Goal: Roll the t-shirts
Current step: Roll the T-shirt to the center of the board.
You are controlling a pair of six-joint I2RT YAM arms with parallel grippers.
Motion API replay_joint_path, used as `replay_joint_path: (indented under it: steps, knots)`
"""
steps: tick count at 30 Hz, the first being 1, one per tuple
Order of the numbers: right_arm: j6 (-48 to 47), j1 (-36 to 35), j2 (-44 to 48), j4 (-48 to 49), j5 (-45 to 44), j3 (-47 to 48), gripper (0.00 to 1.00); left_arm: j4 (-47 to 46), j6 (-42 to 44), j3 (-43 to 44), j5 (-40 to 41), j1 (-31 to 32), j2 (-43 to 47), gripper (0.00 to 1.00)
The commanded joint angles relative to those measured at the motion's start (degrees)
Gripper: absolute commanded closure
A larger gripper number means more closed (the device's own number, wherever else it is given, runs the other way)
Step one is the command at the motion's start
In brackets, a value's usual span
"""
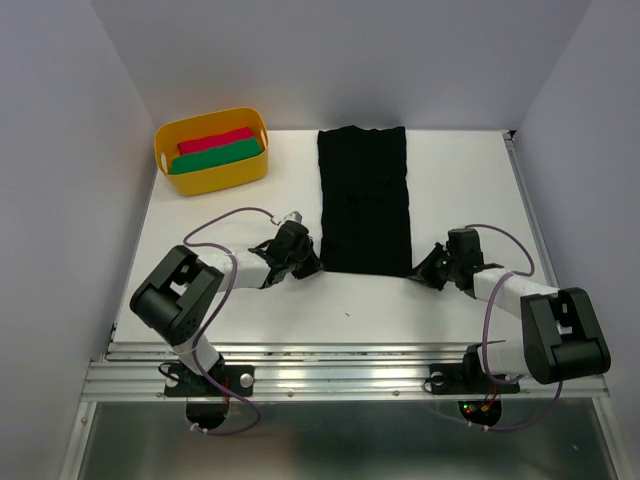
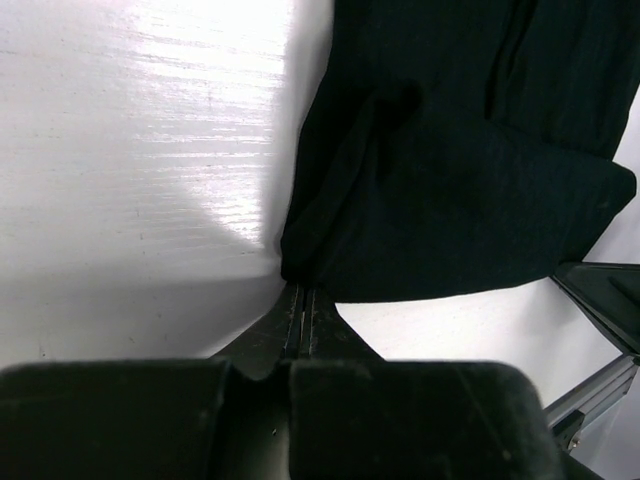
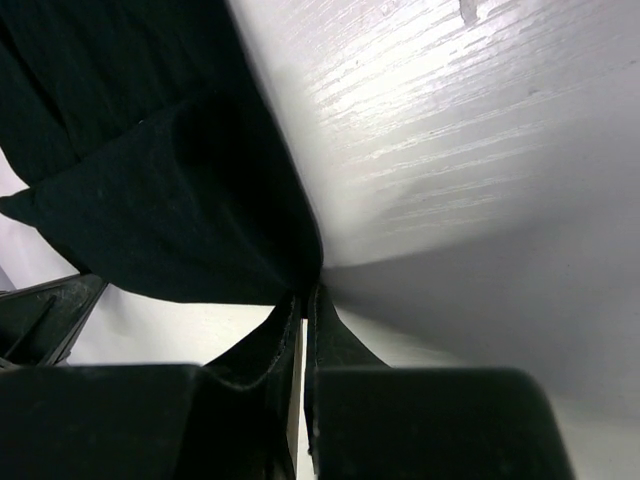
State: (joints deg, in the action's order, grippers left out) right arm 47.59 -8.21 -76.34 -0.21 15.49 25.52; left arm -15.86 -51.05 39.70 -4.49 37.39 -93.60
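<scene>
A black t-shirt (image 1: 364, 200) lies flat on the white table, folded into a long narrow strip that runs from the back edge toward me. My left gripper (image 1: 318, 266) sits at the strip's near left corner, my right gripper (image 1: 416, 272) at its near right corner. In the left wrist view the jaws (image 2: 300, 292) are pressed together with the corner of the black t-shirt (image 2: 450, 170) pinched at their tips. The right wrist view shows the same: the gripper (image 3: 306, 292) is shut on the corner of the t-shirt (image 3: 150, 180).
A yellow tub (image 1: 216, 181) stands at the back left and holds a red roll (image 1: 215, 140) and a green roll (image 1: 216, 156). White walls close in the table at the back and both sides. A metal rail (image 1: 340, 372) runs along the near edge.
</scene>
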Motion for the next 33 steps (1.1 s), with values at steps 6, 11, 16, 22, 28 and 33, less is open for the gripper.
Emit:
replay_joint_path:
  steps: [6,11,16,22,28,33]
  knots:
    - [-4.2,0.4,5.8,-7.5,-0.4,1.8,0.99,8.2,2.1,-1.4,0.8,-0.1,5.9,1.0]
    - [-4.5,0.4,9.4,-10.0,0.8,1.4,0.99,8.7,1.6,-3.1,-0.8,0.1,8.7,1.0]
    - [-4.1,0.4,12.1,-12.5,2.8,1.3,0.99,9.9,1.0,-4.5,-2.2,0.8,11.1,1.0]
    - [-4.6,0.4,15.9,-16.9,2.4,3.6,0.99,14.6,0.2,-3.6,-2.6,0.9,14.8,1.0]
    - [-4.8,0.4,16.7,-18.9,1.7,5.9,0.99,21.1,0.9,0.3,-1.0,0.9,16.0,1.0]
    - [-5.1,0.4,15.8,-19.0,0.3,8.3,0.99,24.7,2.2,4.9,0.2,0.8,14.9,1.0]
